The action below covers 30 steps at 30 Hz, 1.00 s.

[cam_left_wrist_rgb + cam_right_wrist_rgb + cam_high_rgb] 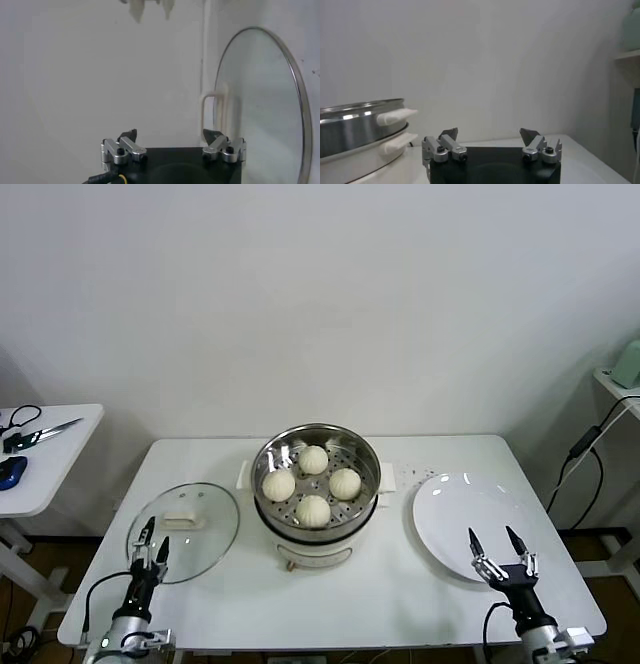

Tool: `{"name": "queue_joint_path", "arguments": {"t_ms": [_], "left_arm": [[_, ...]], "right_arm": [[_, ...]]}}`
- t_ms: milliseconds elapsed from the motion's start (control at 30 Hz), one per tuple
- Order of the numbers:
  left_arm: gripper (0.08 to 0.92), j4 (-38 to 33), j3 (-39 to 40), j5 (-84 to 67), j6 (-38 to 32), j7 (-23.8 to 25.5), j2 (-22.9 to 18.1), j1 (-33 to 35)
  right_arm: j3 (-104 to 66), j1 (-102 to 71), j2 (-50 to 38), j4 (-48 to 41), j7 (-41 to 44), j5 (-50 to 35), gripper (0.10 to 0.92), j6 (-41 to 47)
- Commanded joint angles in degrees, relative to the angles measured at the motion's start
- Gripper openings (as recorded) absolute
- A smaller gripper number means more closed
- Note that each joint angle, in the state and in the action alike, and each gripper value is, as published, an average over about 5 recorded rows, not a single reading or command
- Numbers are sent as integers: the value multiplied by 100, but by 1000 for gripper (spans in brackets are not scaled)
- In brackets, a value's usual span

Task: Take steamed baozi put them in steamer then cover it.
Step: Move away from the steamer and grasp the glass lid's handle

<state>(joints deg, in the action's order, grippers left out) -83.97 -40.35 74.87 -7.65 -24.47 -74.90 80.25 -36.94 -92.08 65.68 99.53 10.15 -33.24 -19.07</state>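
Here, from left to right: a side table [45,459] at the far left carries scissors [40,434] and a dark object [10,472]. On the main table [330,594], the left tool [151,546] hovers over the near-left edge, its fingers spread apart and holding nothing; in the left wrist view the same tool [172,142] points along the table beside the cover [260,100]. The cover [184,531] lies flat on the table to the left of the steamer, its white handle [181,521] facing up, with the left tool over its near rim.

At the centre stands the steamer [316,484], uncovered, on its cream base. All four baozi rest on the perforated tray inside: one at the left [279,484], one at the back [313,460], one at the right [345,482], one at the front [313,510]. They sit close together.

To the right of the steamer lies a white plate [470,519]. The right tool [498,552] hovers above the plate's near edge, fingers spread wide and gripping nothing; the right wrist view shows this tool [490,140] with the steamer [360,130] off to one side. A cable [580,454] hangs at the far right, beside a shelf [615,384].
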Motion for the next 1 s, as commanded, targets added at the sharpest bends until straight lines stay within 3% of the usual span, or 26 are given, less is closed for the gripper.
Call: {"name": "queue_joint_path", "arguments": {"t_ms": [33,733,833,1000], "left_arm": [[823,719,21,596,-16,-157,-37,-550],[819,1487,161,744,82,-48,134,-1402],[782,1512,163,743,83,-38,141,-1409],[642,1548,188,766,46,-21,141,-1387]], "right_arm": [[-100,-218,142,46,5,45,823,-116],[-141,-459,441,224,2,77,823,-268],[-134,-446,467,221,-5,91,823,-261],[-134,-434,461,241,-8,103,823,-229]]}}
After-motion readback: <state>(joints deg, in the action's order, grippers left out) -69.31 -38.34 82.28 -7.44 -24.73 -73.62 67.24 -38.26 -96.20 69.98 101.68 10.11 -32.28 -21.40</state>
